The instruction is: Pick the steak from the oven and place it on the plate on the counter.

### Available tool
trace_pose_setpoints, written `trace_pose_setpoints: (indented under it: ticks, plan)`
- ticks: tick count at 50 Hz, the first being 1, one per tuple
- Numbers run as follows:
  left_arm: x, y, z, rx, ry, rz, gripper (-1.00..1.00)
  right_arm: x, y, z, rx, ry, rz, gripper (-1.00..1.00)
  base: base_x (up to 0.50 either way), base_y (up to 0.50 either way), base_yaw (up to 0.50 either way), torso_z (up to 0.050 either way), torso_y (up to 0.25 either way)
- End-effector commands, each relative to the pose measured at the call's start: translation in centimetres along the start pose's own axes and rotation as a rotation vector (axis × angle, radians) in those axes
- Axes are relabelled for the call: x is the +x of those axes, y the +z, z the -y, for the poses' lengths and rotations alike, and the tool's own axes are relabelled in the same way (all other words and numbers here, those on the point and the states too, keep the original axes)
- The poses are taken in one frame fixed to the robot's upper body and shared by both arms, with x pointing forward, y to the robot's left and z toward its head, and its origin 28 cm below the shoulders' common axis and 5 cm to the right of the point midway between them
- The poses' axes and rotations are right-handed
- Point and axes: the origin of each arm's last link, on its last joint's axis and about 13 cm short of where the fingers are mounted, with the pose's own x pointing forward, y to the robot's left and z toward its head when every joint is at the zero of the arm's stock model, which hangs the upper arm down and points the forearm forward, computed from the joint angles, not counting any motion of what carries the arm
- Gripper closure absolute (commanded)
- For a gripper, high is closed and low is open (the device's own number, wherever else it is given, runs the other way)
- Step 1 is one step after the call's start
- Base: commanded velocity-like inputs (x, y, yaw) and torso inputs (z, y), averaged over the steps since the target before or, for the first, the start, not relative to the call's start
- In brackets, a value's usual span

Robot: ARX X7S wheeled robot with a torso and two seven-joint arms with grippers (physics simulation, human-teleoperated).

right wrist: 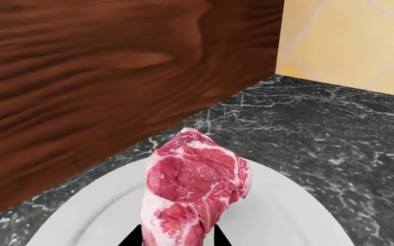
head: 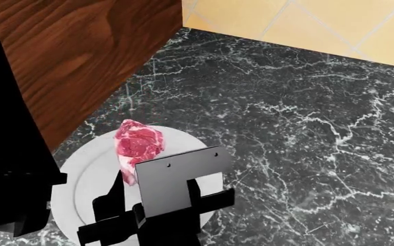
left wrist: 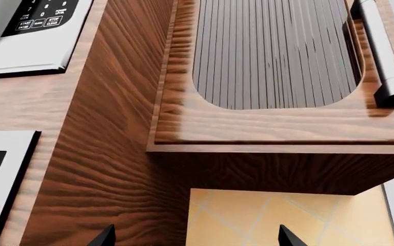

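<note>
So the raw red-pink steak with the white fat marbling (right wrist: 195,197) is hanging over the round white dinner plate (head: 87,169), which sits on the dark marble counter with white veins (head: 299,123) right by the reddish-brown wood cabinet side (head: 67,51). From the right wrist view the right claw (right wrist: 176,240) has it pinched by the narrow end, the two dark finger tips closed on either side of the meat at the bottom edge of the shot, with the wide end sticking out ahead over the plate. I can't tell for sure whether the meat is already touching the plate or just above it.

Handling-wise I'd guess it's soft and floppy, kind of slick with that fat rim, not heavy and not breakable. Gripping the thin end means the fat end can sag or swing, so a hold nearer the middle would be steadier, but for a short drop onto a plate it's probably fine.

The left claw (left wrist: 195,237) is nowhere near any of this. Its two black finger tips stand apart with nothing between them, pointed at wood cabinetry and a ribbed dark panel with a silver bar handle (left wrist: 383,48).
</note>
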Motion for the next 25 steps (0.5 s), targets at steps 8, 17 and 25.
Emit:
trace_pose_setpoints:
  ticks: [8,17,25]
  plan:
    - [0.07,0.00,0.02,-0.001,0.000,0.000,-1.00,-0.03,0.99,-0.15,-0.049,0.007,0.050,1.00,0.00,0.00,0.00,0.000,0.001]
    - [0.02,-0.05,0.01,-0.001,0.001,0.000,-1.00,-0.02,0.85,-0.27,-0.045,0.012,0.050,1.00,0.00,0.00,0.00,0.001,0.000]
    - [-0.04,-0.13,0.02,-0.004,0.000,0.000,-1.00,-0.02,0.68,-0.23,-0.042,0.012,0.049,1.00,0.00,0.00,0.00,0.000,0.001]
